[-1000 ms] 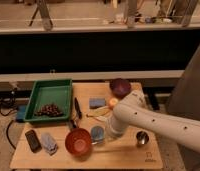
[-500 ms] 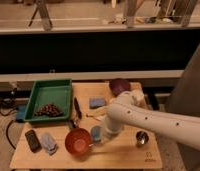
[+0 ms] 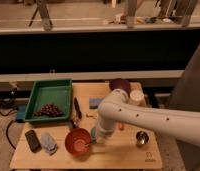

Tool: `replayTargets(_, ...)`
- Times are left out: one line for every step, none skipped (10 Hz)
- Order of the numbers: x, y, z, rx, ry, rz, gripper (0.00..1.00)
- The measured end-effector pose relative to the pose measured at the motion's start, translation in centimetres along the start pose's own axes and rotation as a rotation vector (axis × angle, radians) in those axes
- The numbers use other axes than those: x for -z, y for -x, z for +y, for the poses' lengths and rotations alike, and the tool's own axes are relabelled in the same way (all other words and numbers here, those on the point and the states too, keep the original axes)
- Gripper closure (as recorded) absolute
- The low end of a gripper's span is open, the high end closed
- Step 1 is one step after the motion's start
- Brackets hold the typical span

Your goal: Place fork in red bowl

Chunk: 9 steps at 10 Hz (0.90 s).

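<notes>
The red bowl (image 3: 77, 141) sits on the wooden table (image 3: 123, 155) at the front, left of centre. My gripper (image 3: 97, 137) hangs at the end of the white arm (image 3: 143, 117), right beside the bowl's right rim. A slim pale streak, the fork (image 3: 86, 144), reaches from the gripper over the rim into the bowl. Whether the gripper still holds it does not show.
A green tray (image 3: 49, 95) with dark items stands at the back left. A black-handled utensil (image 3: 77, 108) and a blue sponge (image 3: 95, 102) lie beside it. A dark purple bowl (image 3: 120, 85), a white cup (image 3: 137, 96), a metal cup (image 3: 141, 138) and a black device (image 3: 32, 140) also stand on the table.
The arm has shifted slightly left and up, bringing the gripper from the middle of the table to the red bowl's right rim.
</notes>
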State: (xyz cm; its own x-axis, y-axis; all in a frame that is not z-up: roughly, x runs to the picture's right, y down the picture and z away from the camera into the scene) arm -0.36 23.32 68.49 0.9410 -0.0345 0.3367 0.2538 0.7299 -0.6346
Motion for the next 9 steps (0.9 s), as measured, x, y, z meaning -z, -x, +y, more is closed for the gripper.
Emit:
replayTargets(-0.1,0.6,-0.3,0.007,0.004,0.005,1.0)
replayTargets(-0.2,1.1,-0.5,0.014,0.008,0.01,1.0)
replayTargets(-0.1,1.1,-0.6,0.018,0.011,0.016,1.0)
replayTargets(-0.1,1.1,-0.7,0.018,0.012,0.019,1.0)
replayTargets(-0.1,1.2,-0.9,0.022,0.012,0.021,1.0)
replayTargets(-0.1,1.6,-1.1,0.028,0.012,0.023,1.0)
replayTargets(-0.2,1.9,-1.2,0.031,0.011,0.026,1.0)
replayTargets(-0.1,2.2,-1.4,0.035,0.01,0.029,1.0)
replayTargets(-0.1,2.3,-1.5,0.039,0.011,0.034,1.0)
